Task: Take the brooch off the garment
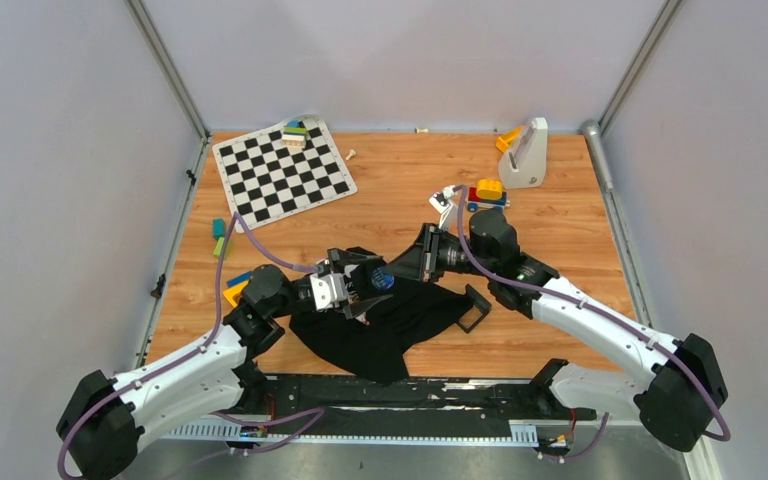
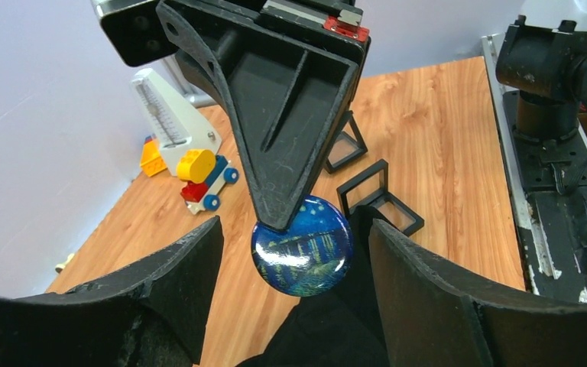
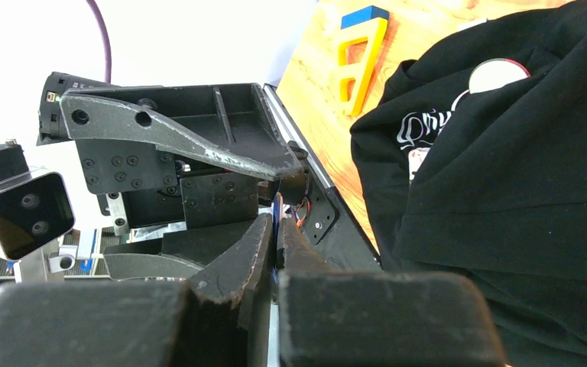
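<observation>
Left gripper (image 2: 294,229) jaws spread wide, one either side of brooch (image 2: 302,256), not gripping. Right gripper (image 3: 277,237) clenched, tips pinching brooch's top edge. Brooch is held in the air, well above crumpled black shirt (image 1: 380,335); can't tell if pinned to it.

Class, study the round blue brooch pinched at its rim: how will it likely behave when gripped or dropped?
The brooch looks like a thin, rigid disc, so it should keep its shape in the pinch of the right gripper. Its glossy face reflects light, so it may be slippery. Being round, it could roll away if dropped on the wooden table.
</observation>
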### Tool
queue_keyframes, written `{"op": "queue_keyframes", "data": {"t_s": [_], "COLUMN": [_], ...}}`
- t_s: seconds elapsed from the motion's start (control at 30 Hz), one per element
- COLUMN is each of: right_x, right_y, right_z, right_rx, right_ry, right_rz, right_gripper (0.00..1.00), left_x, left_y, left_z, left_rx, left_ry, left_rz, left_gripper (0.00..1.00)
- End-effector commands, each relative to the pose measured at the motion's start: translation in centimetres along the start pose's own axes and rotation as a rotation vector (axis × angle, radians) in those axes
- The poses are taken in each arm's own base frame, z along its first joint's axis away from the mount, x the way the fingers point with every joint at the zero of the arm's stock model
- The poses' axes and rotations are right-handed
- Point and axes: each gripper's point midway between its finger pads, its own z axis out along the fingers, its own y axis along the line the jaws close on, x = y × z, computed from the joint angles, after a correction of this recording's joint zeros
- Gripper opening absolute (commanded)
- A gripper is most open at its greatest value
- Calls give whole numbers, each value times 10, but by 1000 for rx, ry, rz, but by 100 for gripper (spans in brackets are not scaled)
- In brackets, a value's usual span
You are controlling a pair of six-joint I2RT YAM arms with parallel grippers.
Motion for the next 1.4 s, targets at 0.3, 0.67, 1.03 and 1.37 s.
{"op": "queue_keyframes", "data": {"t_s": [0.3,0.67,1.03,1.37], "right_x": [-12,-20,-11,12], "right_y": [27,8,-94,-134], "right_z": [1,-20,-120,-134], "right_rx": [-91,69,729,945], "right_ry": [-30,-124,-262,-67], "right_rz": [-44,-60,-70,-130], "right_gripper": [0,65,82,80], "left_x": [-12,1,83,174], "left_y": [-1,-3,-87,-73], "left_z": [4,4,29,11], "left_rx": [32,18,143,-43], "left_ry": [-31,14,300,455], "left_rz": [47,-62,-613,-867], "left_gripper": [56,38,37,32]}}
